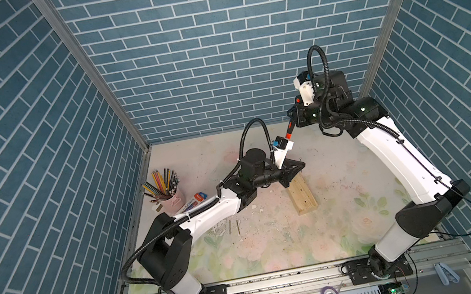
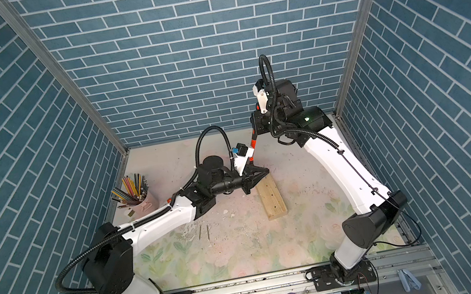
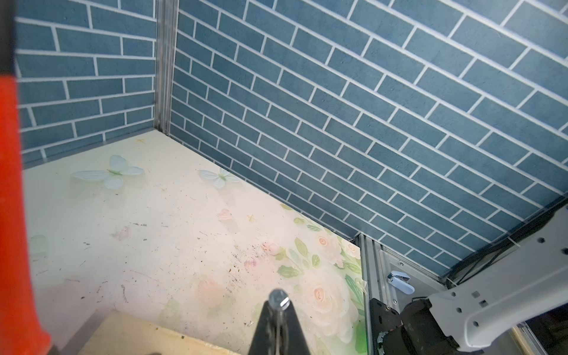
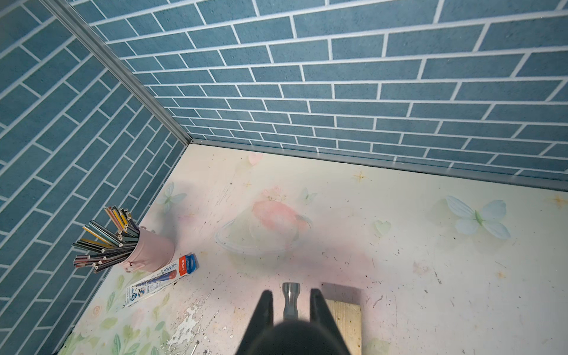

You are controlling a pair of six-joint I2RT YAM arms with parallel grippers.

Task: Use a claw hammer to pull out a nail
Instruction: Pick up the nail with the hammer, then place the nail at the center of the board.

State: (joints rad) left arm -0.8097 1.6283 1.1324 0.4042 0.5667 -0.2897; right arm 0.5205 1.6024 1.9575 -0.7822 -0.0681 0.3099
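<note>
The claw hammer slants down from my right gripper (image 1: 294, 118), which is shut on its black handle end. Its orange-red handle (image 1: 288, 132) (image 2: 252, 144) passes behind my left wrist, and in both top views the head is hidden there. In the right wrist view the silver head (image 4: 291, 298) shows between the right gripper's fingers (image 4: 264, 307), beside the far end of a pale wooden block (image 4: 345, 316). My left gripper (image 1: 300, 165) (image 3: 278, 309) hangs over that end of the block (image 1: 302, 196), shut on a nail whose round head (image 3: 279, 299) sticks out past the fingertips.
A pink cup of coloured pencils (image 1: 167, 192) and a flat pen box (image 4: 163, 278) stand near the left wall. Two loose nails (image 1: 233, 226) lie on the flowered table (image 1: 277, 245) amid white chips. A blue stapler (image 3: 401, 281) rests on the front rail.
</note>
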